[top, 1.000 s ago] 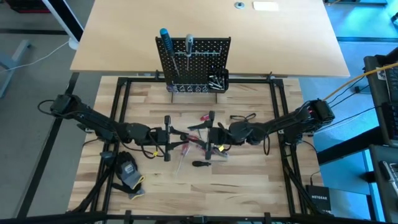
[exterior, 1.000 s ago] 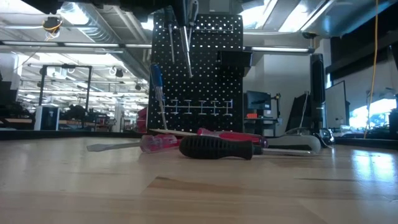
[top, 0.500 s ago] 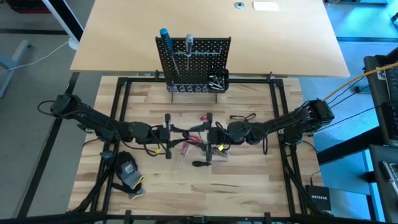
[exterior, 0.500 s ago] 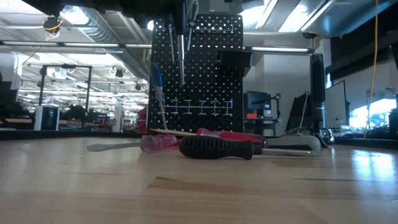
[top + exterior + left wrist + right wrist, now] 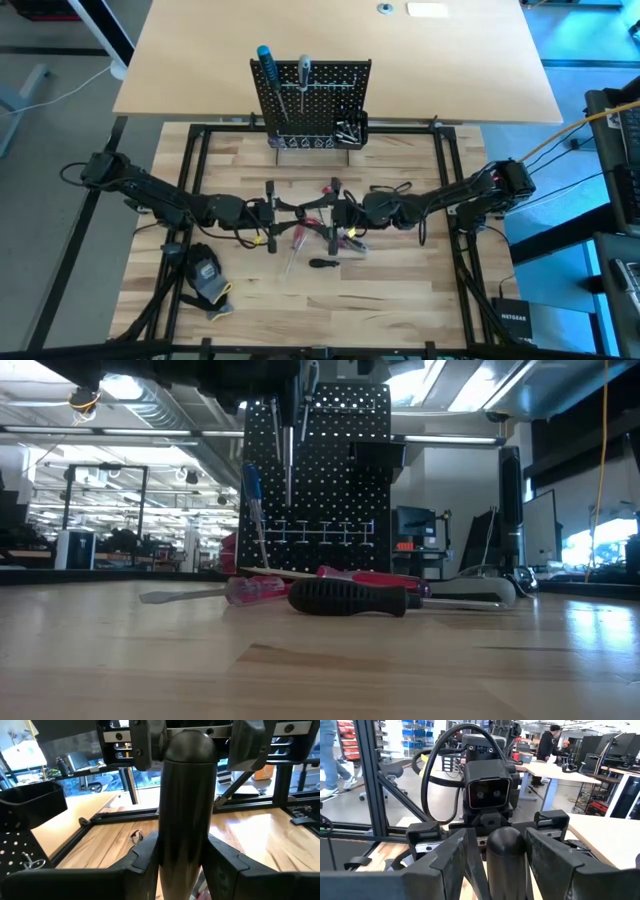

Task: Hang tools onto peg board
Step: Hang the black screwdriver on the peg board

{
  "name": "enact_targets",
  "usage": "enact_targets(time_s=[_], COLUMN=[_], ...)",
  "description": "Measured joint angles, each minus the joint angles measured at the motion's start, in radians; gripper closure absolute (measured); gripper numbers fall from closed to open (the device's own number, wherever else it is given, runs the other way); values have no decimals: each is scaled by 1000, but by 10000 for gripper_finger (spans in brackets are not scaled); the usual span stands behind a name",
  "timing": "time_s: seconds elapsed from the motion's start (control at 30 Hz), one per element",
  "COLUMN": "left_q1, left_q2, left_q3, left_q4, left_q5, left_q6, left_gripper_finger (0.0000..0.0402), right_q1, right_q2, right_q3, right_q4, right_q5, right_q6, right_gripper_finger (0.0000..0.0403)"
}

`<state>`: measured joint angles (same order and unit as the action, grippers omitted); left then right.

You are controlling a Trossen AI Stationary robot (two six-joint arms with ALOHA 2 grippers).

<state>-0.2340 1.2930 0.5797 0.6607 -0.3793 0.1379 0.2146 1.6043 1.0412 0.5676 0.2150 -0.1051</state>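
Observation:
My left gripper (image 5: 272,212) and my right gripper (image 5: 335,215) face each other above the table's middle. Between them a tool with a thick black handle (image 5: 187,810) is held upright and clear of the wood. My left gripper (image 5: 182,870) is shut on it. My right gripper (image 5: 505,865) is open, its fingers standing either side of the handle's rounded end (image 5: 505,842) with a narrow gap. In the low view a thin metal shaft (image 5: 290,455) points down under the grippers. The peg board (image 5: 315,95) stands at the far middle, with a blue-handled tool (image 5: 264,58) and a grey one (image 5: 303,75) on it. My left gripper pinches the two sides of the black handle (image 5: 182,845) between its fingers (image 5: 145,855). The fingers come level from the table's left and lie across the handle. The handle is lifted clear and upright, its rounded free end (image 5: 190,745) reaching between the other gripper's fingers.
Loose tools lie under and near the grippers: a pink-handled screwdriver (image 5: 298,238), a black-handled one (image 5: 322,264) and a red one (image 5: 328,188). A black-and-yellow glove (image 5: 207,280) lies near left. A small black bin (image 5: 350,128) sits on the peg board's right.
In the low view the thin shaft under the grippers has swung from slanting to upright and shifted a little to the left. My right gripper has edged toward the table's left, closer to my left gripper. Neither gripper's opening has changed.

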Motion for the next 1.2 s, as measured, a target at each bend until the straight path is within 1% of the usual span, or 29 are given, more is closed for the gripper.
enact_targets(time_s=[0.23,0.47,0.57,0.77,0.9,1.03,1.2], left_q1=[2,2,6,6,7,9,11], left_q2=[0,0,0,0,0,0,-10], left_q3=[0,0,0,0,0,0,4], left_q4=[-24,-45,-48,-57,-55,-54,-58], left_q5=[-4,-4,-2,7,6,3,-28], left_q6=[-4,-3,-8,-19,-16,-23,-8], left_gripper_finger=[293,293,293,293,291,277,237], right_q1=[-27,-26,-26,-26,-26,-33,-32], right_q2=[44,51,51,50,50,50,50], right_q3=[0,-1,-1,0,0,0,0], right_q4=[-34,-6,20,1,7,6,4], right_q5=[-2,-6,-9,-7,-7,-7,26], right_q6=[19,11,-4,-22,-54,-56,-81], right_gripper_finger=[205,208,225,286,286,286,286])
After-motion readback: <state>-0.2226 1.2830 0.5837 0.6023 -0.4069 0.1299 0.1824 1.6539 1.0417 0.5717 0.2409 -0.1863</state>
